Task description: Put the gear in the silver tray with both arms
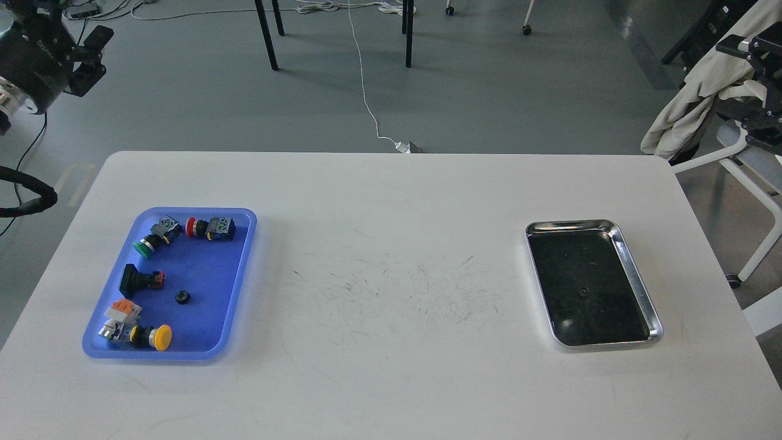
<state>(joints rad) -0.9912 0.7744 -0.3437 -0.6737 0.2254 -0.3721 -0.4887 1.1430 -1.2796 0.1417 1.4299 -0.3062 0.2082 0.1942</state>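
Note:
A small black gear [182, 297] lies in the blue plastic tray [235, 278] at the table's left, among several push-button switches. The silver tray [635, 278] sits at the right, with a dark reflective bottom. A small dark round spot [583, 292] shows on that bottom; I cannot tell what it is. My left gripper [90, 58] hangs above the floor beyond the table's far left corner, with its fingers apart and empty. My right gripper [736, 76] is at the far right edge, partly cut off, above the floor off the table, with its fingers apart and empty.
The blue tray holds green [143, 246], red [190, 227] and yellow [161, 337] push buttons and a black switch [135, 280]. A chair draped with beige cloth [696, 101] stands beside the right arm. A white cable [366, 104] runs across the floor behind the table.

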